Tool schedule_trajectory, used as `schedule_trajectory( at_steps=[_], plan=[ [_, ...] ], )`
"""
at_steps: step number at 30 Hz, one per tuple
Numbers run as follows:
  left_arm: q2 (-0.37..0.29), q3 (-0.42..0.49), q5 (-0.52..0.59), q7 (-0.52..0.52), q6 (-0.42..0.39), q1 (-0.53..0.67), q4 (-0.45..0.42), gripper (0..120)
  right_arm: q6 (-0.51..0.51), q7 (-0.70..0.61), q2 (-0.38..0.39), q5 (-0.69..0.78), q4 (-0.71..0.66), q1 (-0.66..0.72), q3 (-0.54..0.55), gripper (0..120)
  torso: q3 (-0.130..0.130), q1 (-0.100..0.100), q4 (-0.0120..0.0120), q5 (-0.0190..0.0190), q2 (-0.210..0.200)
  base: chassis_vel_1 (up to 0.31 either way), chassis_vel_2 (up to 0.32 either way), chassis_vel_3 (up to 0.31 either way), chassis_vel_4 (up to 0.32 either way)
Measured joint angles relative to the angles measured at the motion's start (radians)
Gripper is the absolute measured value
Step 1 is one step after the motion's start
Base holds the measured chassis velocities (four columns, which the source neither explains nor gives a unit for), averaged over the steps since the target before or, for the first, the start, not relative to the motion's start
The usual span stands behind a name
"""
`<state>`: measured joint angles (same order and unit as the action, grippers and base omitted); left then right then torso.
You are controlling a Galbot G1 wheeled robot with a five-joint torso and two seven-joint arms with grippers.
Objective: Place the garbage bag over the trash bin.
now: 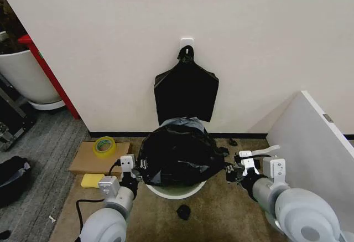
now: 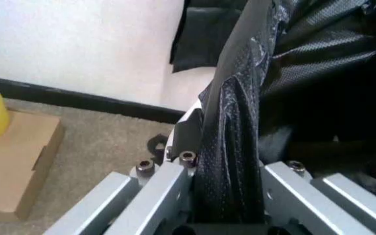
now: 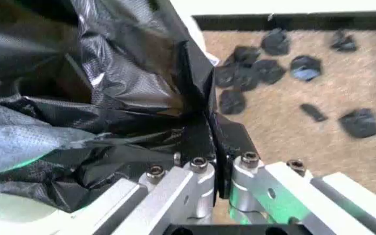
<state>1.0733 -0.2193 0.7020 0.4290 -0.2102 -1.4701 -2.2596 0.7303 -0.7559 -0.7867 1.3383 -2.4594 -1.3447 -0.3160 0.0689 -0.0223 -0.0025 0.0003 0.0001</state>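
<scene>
Bag work is at the stretching step; the garbage bag point(image 1: 178, 154) sits over the top of the trash bin point(image 1: 176, 189) on the floor by the wall; the left gripper point(image 1: 136, 170) has its jaws pinched on the bag's left side, the right gripper point(image 1: 230, 171) on its right side; I think both should pull apart evenly, then push down past the rim; two bags, one bin, two grippers, one tape roll point(image 1: 104, 145).
</scene>
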Motion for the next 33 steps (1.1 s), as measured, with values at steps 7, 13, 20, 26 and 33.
schedule_trajectory(
  at_steps=[7,13,20,26,33],
  plan=[
    [0.006,-0.011,0.071,0.018,-0.001,0.004,-0.005,1,0.001,0.215,-0.001,0.034,0.045,-0.088,-0.108,0,0.0,0.0,0.0,-0.0001,0.0,0.0,0.0,0.0,0.0],
    [0.01,-0.012,0.111,0.03,-0.015,0.002,-0.014,1,0.001,0.359,-0.032,-0.024,0.101,-0.127,-0.139,0,0.0,0.0,0.0,-0.0001,0.0,0.0,0.0,0.0,0.0],
    [0.017,-0.009,0.135,0.051,-0.038,0.004,-0.017,1,-0.021,0.385,-0.071,-0.092,0.099,-0.155,-0.125,0,0.0,0.0,0.0,-0.0001,0.0,0.0,0.0,0.0,0.0],
    [0.014,-0.01,0.127,0.058,-0.056,-0.002,-0.014,1,-0.047,0.356,-0.099,-0.1,0.058,-0.188,-0.157,22,0.0,0.0,0.0,-0.0003,0.0,0.0,0.0,0.0,0.0],
    [0.007,-0.013,0.11,0.094,-0.096,0.008,0.01,1,-0.101,0.394,-0.112,-0.231,0.034,-0.259,-0.206,44,0.0,0.0,0.0,-0.0002,0.0,0.0,0.0,0.0,0.0]
  ],
)
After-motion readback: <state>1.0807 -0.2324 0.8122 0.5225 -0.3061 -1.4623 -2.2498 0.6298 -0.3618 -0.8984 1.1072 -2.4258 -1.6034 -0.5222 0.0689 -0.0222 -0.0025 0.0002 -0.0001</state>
